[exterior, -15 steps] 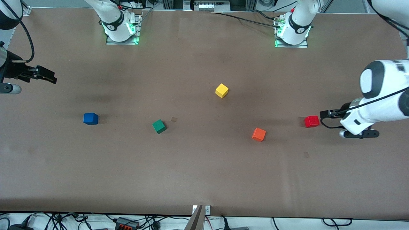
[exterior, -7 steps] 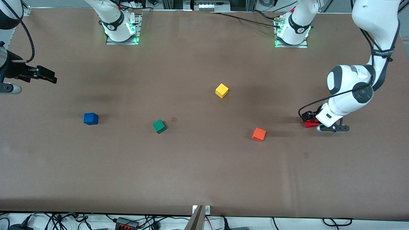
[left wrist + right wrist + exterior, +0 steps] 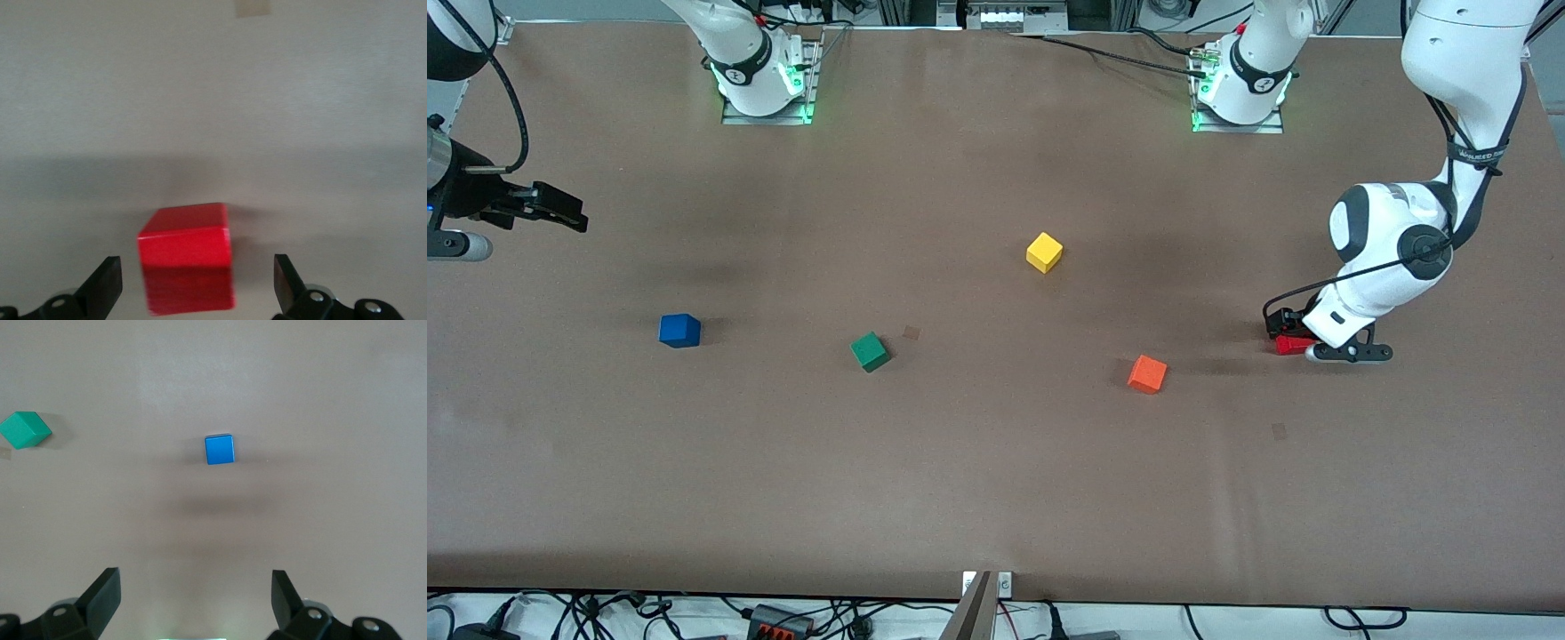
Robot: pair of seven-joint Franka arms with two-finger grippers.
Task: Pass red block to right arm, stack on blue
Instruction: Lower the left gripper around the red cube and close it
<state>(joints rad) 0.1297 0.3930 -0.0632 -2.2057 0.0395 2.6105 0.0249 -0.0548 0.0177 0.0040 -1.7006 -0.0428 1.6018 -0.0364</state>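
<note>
Two spread fingers of the left gripper [image 3: 193, 293] flank the red block [image 3: 187, 257] (rigid, light; pinch flat sides); right gripper [image 3: 193, 607] waits, spread.

I see a yellow cube [image 3: 1044, 252] mid-counter [image 3: 996, 480], farthest from my front camera. A green cube [image 3: 870, 351] sits nearer, toward the right arm's end. An orange cube [image 3: 1147, 373] lies nearest, toward the left arm's end.
</note>
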